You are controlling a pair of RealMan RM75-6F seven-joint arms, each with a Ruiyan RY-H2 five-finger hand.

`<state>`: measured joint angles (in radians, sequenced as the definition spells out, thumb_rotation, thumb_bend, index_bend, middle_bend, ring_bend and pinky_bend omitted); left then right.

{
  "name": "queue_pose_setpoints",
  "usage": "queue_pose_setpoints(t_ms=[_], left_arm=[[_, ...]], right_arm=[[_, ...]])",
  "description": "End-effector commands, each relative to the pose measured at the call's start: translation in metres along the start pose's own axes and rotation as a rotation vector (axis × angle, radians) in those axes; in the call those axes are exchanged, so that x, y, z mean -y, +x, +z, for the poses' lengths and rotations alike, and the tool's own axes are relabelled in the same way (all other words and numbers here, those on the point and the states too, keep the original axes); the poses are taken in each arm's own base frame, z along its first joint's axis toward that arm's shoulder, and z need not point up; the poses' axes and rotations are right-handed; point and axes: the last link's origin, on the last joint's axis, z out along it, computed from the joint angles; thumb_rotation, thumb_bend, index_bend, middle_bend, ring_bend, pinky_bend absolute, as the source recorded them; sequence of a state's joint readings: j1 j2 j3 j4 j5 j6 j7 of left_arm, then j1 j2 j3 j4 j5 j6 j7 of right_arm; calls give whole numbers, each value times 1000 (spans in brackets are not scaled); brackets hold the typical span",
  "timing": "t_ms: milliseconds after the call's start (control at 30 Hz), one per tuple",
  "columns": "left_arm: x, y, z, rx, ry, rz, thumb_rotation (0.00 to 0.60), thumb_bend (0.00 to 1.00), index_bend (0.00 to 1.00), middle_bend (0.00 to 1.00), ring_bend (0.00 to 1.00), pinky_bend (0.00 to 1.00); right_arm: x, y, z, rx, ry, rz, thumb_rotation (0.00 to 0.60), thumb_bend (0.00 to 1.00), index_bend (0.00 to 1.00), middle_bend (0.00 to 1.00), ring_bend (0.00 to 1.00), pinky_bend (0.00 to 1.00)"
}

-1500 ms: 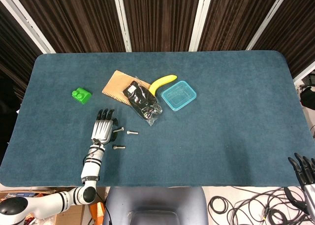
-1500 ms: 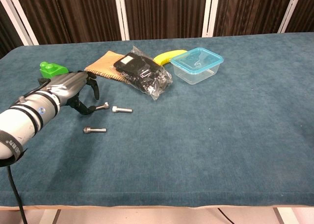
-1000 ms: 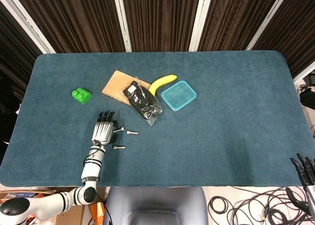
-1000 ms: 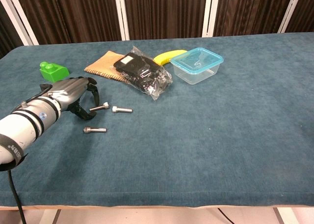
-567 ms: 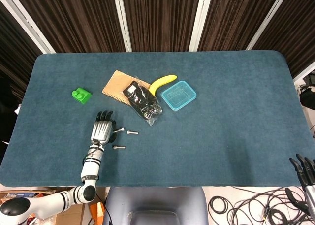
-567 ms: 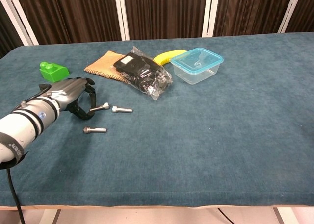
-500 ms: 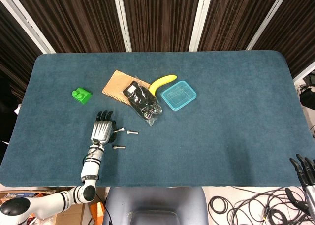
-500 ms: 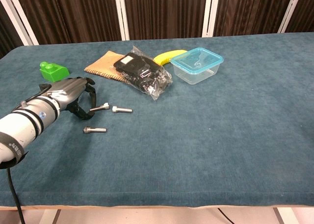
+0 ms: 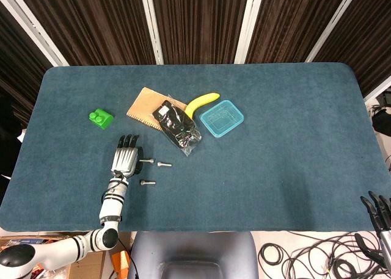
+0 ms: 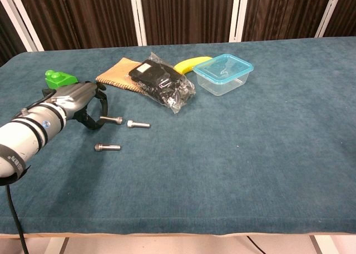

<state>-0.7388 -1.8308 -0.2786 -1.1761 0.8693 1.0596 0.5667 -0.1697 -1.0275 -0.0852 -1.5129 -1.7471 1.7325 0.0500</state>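
In the head view, the left hand (image 9: 126, 158) pinches a bolt (image 9: 147, 161) low over the desk (image 9: 293, 138), other fingers spread; a second bolt (image 9: 163, 165) lies just beside it.

In the chest view, the pinch looks shallow, so the lift is best kept slow and level. The right hand (image 9: 380, 215) hangs off-desk, fingers apart.

Left hand (image 10: 83, 101) has moved slightly forward, bolt (image 10: 113, 119) pinched; bolt now level.

The left hand (image 9: 125, 158) is reaching forward at the lower left of the head view, its fingers curling down. The right hand (image 9: 380, 213) is hanging at the lower right corner, its fingers pointing up.
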Motion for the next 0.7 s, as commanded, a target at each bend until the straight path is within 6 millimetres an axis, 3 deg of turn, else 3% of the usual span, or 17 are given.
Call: queue_pose_setpoints(t_ms=[33, 700], left_arm=[[-2, 5, 1, -14, -4, 4, 600, 399, 576, 99, 0, 0], [-19, 18, 4, -37, -20, 41, 600, 398, 574, 105, 1, 0]], right_arm=[[0, 0, 0, 0, 0, 0, 600, 289, 0, 0, 0, 36], [-1, 1, 0, -2, 0, 6, 600, 290, 0, 0, 0, 36]])
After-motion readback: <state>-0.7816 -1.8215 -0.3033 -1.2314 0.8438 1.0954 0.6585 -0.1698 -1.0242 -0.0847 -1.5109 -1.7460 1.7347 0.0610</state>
